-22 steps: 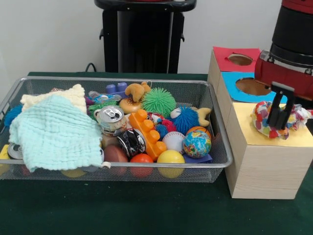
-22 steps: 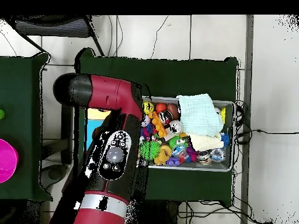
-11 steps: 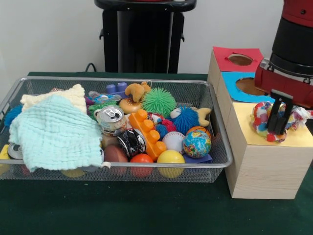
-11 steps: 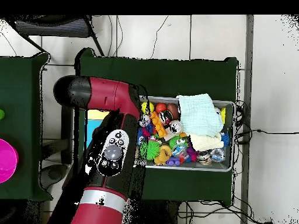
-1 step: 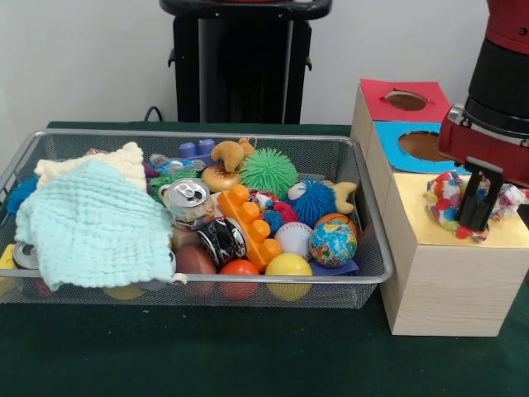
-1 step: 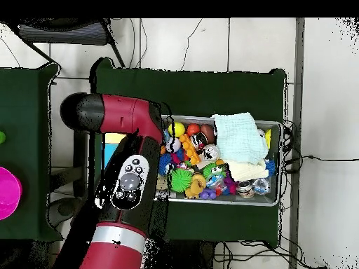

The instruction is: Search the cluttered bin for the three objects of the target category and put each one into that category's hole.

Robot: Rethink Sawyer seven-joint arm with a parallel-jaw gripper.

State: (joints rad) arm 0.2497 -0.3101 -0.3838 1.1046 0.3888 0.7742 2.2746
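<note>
On the yellow top of the wooden box, the gripper clasps a multicoloured patchwork ball. Beside it, the wire bin holds a globe ball, a mint cloth and a green spiky ball. Farther back lie the blue hole and the red hole. From overhead, the arm hides the box.

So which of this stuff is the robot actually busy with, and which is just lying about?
In the job:
- gripper
- multicoloured patchwork ball, between the fingers, over the yellow box top
- wire bin

Lying about:
- blue hole and red hole
- mint cloth
- soda can
- globe ball
- orange brick
</note>
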